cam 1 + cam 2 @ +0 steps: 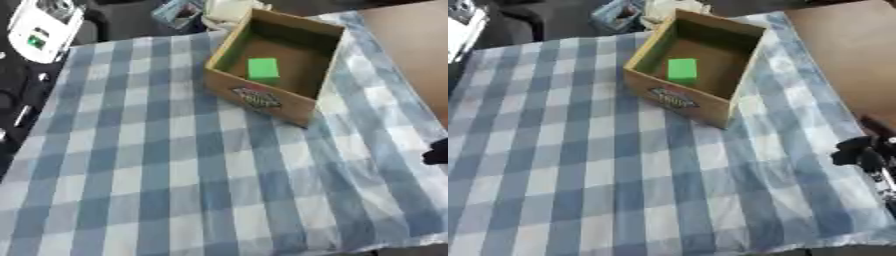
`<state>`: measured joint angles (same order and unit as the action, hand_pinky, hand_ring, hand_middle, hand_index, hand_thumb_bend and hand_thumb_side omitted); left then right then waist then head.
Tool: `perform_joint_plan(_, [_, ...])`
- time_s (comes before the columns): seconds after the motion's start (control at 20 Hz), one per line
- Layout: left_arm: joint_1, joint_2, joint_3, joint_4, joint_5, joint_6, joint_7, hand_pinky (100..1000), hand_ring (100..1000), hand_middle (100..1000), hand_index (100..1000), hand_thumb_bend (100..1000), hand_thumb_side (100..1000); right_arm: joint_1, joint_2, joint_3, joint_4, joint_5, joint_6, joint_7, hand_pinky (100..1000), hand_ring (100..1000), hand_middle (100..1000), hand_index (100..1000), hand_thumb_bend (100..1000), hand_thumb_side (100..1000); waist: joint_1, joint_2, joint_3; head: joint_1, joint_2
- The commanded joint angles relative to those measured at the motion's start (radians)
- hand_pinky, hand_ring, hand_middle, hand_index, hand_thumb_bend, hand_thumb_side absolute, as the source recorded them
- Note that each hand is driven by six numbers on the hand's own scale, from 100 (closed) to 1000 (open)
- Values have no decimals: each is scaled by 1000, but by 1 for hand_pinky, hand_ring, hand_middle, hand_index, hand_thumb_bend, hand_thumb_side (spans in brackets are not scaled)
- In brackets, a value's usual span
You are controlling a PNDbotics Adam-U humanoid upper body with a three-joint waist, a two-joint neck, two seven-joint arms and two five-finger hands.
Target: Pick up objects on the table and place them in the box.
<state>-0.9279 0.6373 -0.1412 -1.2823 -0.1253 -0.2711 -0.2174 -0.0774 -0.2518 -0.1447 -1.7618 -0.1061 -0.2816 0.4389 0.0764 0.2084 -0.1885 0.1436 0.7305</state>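
At three o'clock my right hand hangs off the cloth; I cannot tell its fingers' state. Green block sits inside box, so retreat clear.

A printed logo is seen on the near wall of the wooden box, well left of the right hand; its lettering cannot be read.
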Motion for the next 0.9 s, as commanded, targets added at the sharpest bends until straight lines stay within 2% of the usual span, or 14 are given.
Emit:
perform_joint_plan(0.05, [41,84,34,-65,52,16,11,853,752,711,903,100,523,-2,-8,-13,-9,-4,-1,-10,661,661,653,983,100,604,-19,-18,21,-13,11])
perform_joint_plan(0.25, [145,96,59,-161,116,37,30,850,745,698,896,100,617,-3,-4,-16,-10,-5,-4,-14,661,661,653,983,100,606,-34,-13,49,-18,12])
perform_joint_plan(0.6, [330,61,97,-336,231,82,31,846,736,683,889,100,626,-8,1,-17,-9,-6,-6,-14,662,662,653,983,100,605,-49,-6,84,-31,19])
perform_joint_plan(0.9, [485,12,138,-444,316,124,12,839,723,667,882,100,648,-12,1,-18,-7,-8,-7,-14,662,662,653,983,100,604,-55,-5,94,-49,14])
